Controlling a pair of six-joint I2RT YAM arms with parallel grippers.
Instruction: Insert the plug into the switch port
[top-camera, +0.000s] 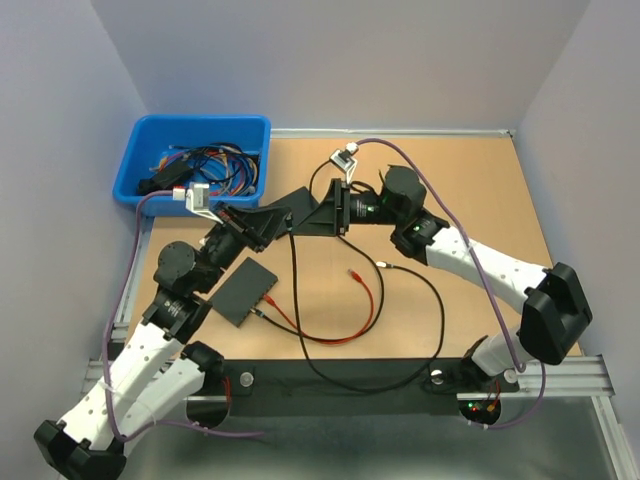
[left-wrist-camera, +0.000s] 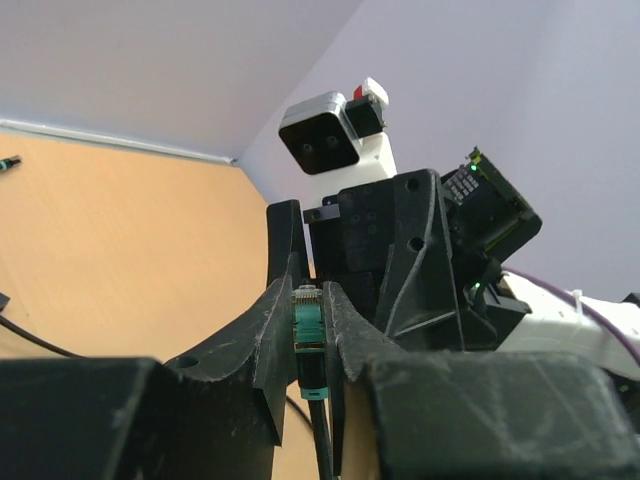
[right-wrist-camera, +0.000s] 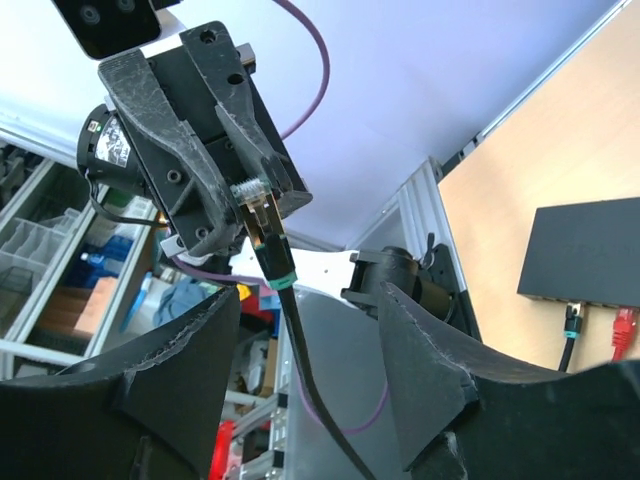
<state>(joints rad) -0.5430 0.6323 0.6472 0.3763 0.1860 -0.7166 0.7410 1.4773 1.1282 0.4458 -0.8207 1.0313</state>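
Above the far middle of the table (top-camera: 470, 200), the left gripper (left-wrist-camera: 308, 292) is clamping the green-booted network plug (left-wrist-camera: 307, 325). The right gripper (right-wrist-camera: 310, 295) is standing open astride the cable (right-wrist-camera: 300, 340). The switch (top-camera: 243, 290) is lying nearer, leftward. The plug is being kept up in the air, away from any port.

My left arm (top-camera: 150, 362) and right arm (top-camera: 478, 262): glossy white link shells between bulky black joint housings. A purple cable (right-wrist-camera: 324, 55) trails loosely along each, up to a small white wrist camera (left-wrist-camera: 325, 142) with twin dark lenses and a red patch behind. Tiny green status lights (left-wrist-camera: 472, 172) on the right wrist block.

My right gripper (right-wrist-camera: 310, 300): fingers (right-wrist-camera: 190, 350) matte black plastic, broad, tapering, edges scuffed grey.

My left gripper (right-wrist-camera: 258, 200): fingers (right-wrist-camera: 150, 110) same black, long and angular, open screw holes in the mount. Round white printed label (right-wrist-camera: 108, 150) on the left wrist motor.

Red and green lights (top-camera: 480, 408) at my right base.
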